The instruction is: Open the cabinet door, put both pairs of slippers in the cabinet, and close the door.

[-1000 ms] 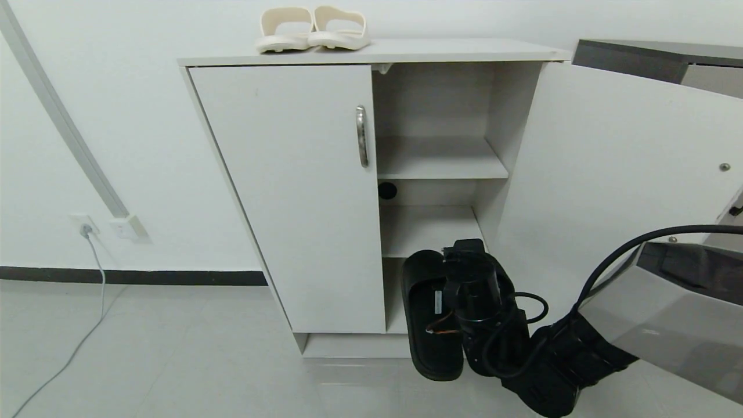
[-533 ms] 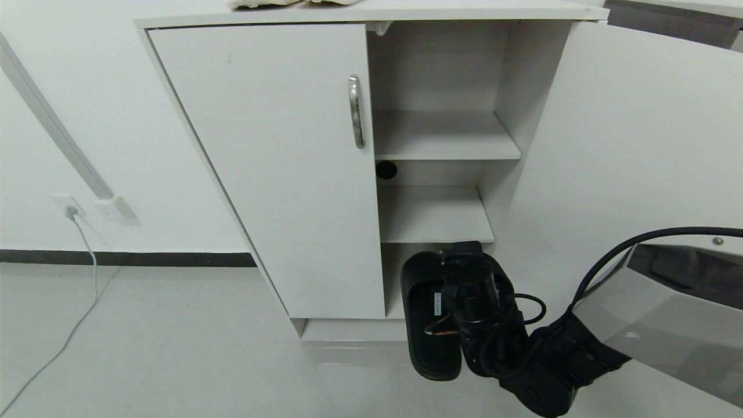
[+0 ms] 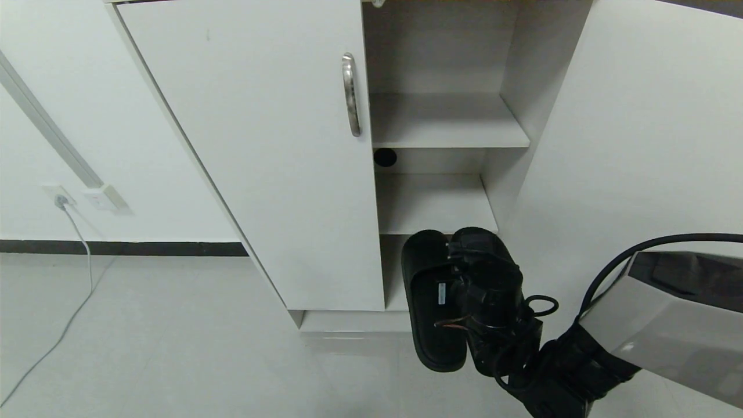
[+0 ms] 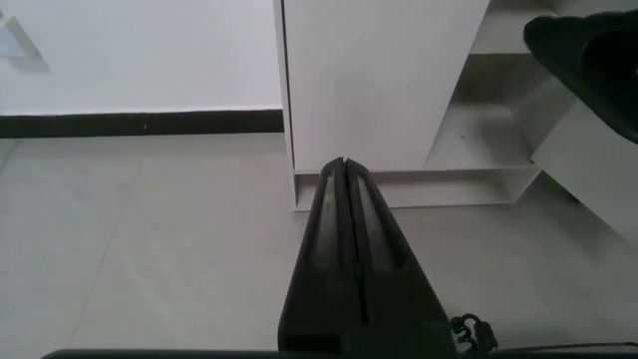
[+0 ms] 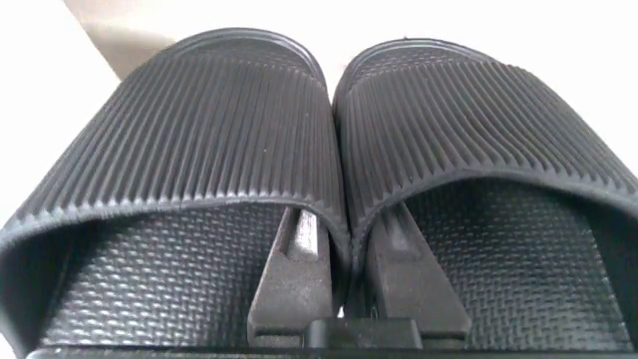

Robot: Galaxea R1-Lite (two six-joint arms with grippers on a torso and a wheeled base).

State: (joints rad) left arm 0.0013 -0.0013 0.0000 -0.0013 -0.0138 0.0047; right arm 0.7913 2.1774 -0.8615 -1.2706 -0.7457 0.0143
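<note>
- Black slippers [image 3: 435, 290] hang side by side in the right gripper [image 5: 344, 264], just in front of the cabinet's [image 3: 441, 119] lowest space.
- Its fingers [image 5: 291, 269] are clamped on the slippers' two inner walls, one finger inside each.
- Right door [image 3: 627, 145] is wide open; left door [image 3: 261, 145] is shut.
- Left gripper [image 4: 343, 179] hangs over the floor [image 4: 150, 249], fingers pressed together.

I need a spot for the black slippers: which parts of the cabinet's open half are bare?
The upper shelf and the middle shelf, both between the closed left door and the cabinet's right wall, lie bare. The bottom opening is crowded at its mouth: the black slippers, clamped in the right gripper, hang before it.
</note>
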